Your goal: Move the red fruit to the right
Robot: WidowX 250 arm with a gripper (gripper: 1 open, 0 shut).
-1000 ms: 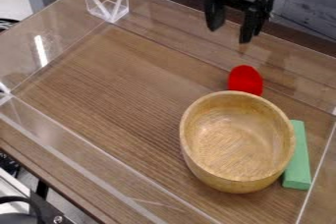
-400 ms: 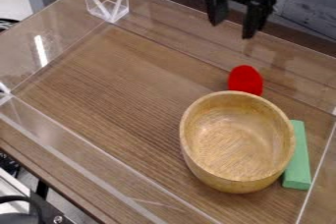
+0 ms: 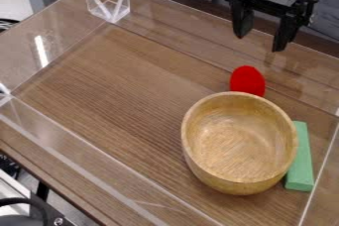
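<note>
Camera view: gripper (image 3: pixel 260 40) spread wide, pinching nothing, at the table's far side; red toy strawberry (image 3: pixel 248 82) nearer the camera, just beside wooden bowl (image 3: pixel 239 143).

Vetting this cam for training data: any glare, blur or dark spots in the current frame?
Camera view: pale glare streak on the tabletop's left side; pincer dark, little surface detail; bowl shaded inside along one side; red fruit reads as a flat red patch, fine detail lost.
</note>
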